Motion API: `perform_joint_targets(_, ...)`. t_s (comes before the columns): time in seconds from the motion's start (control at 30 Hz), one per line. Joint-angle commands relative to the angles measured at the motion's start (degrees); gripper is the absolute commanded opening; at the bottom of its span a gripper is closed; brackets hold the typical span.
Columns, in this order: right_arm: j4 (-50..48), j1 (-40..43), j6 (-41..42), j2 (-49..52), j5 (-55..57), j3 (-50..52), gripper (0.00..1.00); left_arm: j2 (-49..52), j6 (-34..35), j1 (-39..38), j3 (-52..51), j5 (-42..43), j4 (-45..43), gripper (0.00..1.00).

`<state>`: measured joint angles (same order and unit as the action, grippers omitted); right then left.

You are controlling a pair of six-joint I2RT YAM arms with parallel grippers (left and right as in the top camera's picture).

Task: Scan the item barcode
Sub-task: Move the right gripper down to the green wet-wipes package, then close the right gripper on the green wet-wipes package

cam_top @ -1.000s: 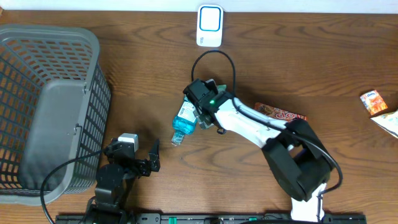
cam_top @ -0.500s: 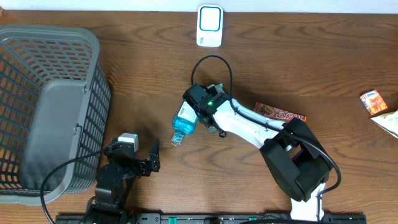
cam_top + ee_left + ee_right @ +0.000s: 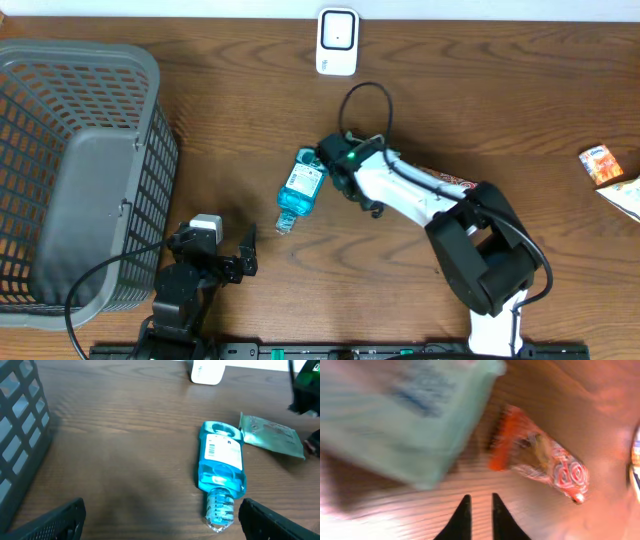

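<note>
Left gripper [image 3: 162, 510]: fingers spread wide, empty, at the near edge; bottle [image 3: 221, 467] ahead, slightly right. Blue bottle: flat on the table [image 3: 520, 110], long axis near-to-far, cap toward the left arm, base toward the scanner [image 3: 337, 42]; barcode label [image 3: 220, 452] up, print unreadable. Right gripper [image 3: 480, 510]: fingers almost together, nothing between, just beside the bottle's base; likely the nearer arm. Snack packet [image 3: 545, 462]: red-orange, lettering perhaps "pop". White scanner: far edge, well apart from the bottle.
</note>
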<state>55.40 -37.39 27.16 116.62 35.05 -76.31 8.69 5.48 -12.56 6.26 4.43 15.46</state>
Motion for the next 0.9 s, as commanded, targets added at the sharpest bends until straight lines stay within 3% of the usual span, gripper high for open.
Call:
perform_joint_targets(0.0, 1.25, 2.25, 6.62, -2.1, 1.75, -0.7, 0.05, 0.07, -0.94, -0.17, -1.29, 0.68, 0.48, 0.98)
perform_joint_targets(0.07, 1.2, 3.06, 6.69, -4.26, -2.14, -0.79, 0.08, 0.07, -0.94, -0.17, -1.29, 0.7, 0.48, 0.98)
perform_joint_targets(0.2, -0.61, 3.98, 5.55, -10.01, -11.58, -0.81, 0.34, 0.07, -0.94, -0.17, -1.29, 0.7, 0.48, 0.98)
perform_joint_targets(0.27, -3.21, 3.67, 0.46, -12.02, -13.84, -0.81, 0.47, 0.07, -0.94, -0.17, -1.29, 0.7, 0.48, 0.98)
perform_joint_targets(0.3, -6.05, 3.02, -5.66, -12.48, -13.97, -0.81, 0.6, 0.07, -0.94, -0.17, -1.29, 0.7, 0.48, 0.98)
perform_joint_targets(0.37, -9.35, 2.29, -11.91, -12.17, -13.99, -0.59, 0.68, 0.07, -0.94, -0.17, -1.29, 0.7, 0.48, 0.98)
perform_joint_targets(0.57, -16.5, 1.38, -18.6, -8.15, -13.97, 0.37, 0.71, 0.07, -0.94, -0.17, -1.29, 0.7, 0.48, 0.98)
perform_joint_targets(0.87, -23.1, -0.2, -24.72, -3.67, -8.15, 0.37, 0.64, 0.07, -0.94, -0.17, -1.29, 0.7, 0.48, 0.98)
